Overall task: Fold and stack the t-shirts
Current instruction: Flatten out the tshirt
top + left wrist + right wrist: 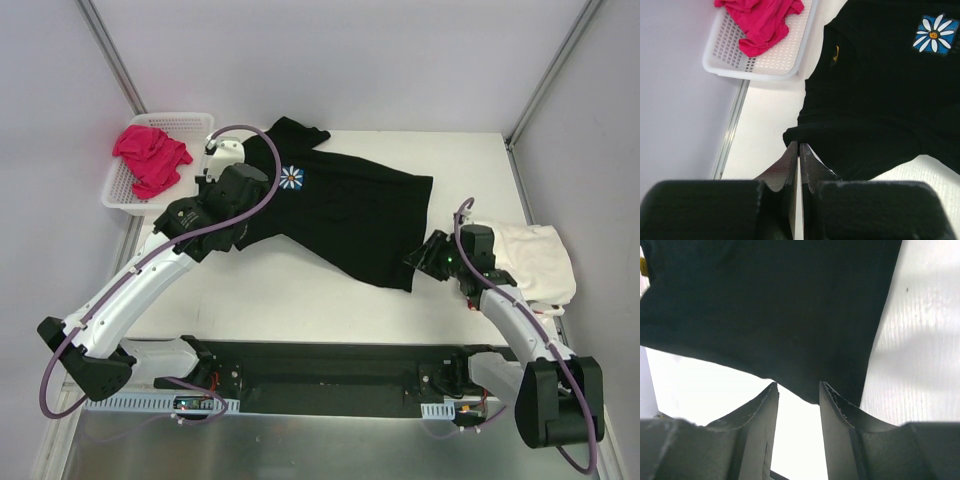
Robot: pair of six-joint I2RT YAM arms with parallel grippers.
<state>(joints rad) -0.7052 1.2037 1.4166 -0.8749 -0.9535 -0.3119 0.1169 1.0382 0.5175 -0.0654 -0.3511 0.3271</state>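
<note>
The black t-shirt with a white daisy lies spread across the table, neck to the left. My left gripper is at its left shoulder edge. In the left wrist view that gripper is shut, its tips pinching the black cloth's edge. My right gripper is at the shirt's near right hem corner. In the right wrist view it stands open, the hem just beyond the tips and nothing between the fingers. A pink t-shirt lies in the basket. A cream t-shirt lies at the right.
The white mesh basket stands at the far left corner, also seen in the left wrist view with the pink t-shirt inside. Grey walls and metal frame posts close in the table on both sides. The right forearm is partly over the cream t-shirt.
</note>
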